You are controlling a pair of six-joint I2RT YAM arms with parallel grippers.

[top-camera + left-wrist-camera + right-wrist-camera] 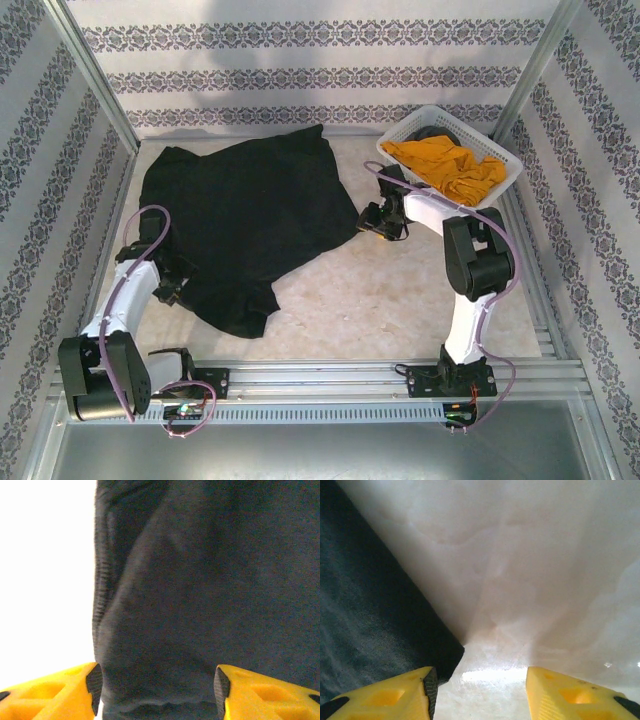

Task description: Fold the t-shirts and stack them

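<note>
The black t-shirt [245, 215] lies spread and rumpled over the left and middle of the table. My left gripper [172, 287] rests at its lower-left hem. In the left wrist view, the left gripper [157, 692] is open, its jaws standing wide with a hemmed fold of the black t-shirt [200, 595] spanning the gap between them. My right gripper [372, 222] sits at the shirt's right corner. It is open [480, 690] over bare table, and the corner of the black t-shirt [375, 615] lies against its left finger. The mustard-orange t-shirt [445, 165] lies crumpled in the basket.
The white lattice basket [505, 175] stands at the back right, just behind the right arm's wrist. Patterned walls with metal frame posts close in the table on three sides. Bare tabletop [380, 290] stretches between the black shirt and the right arm's base.
</note>
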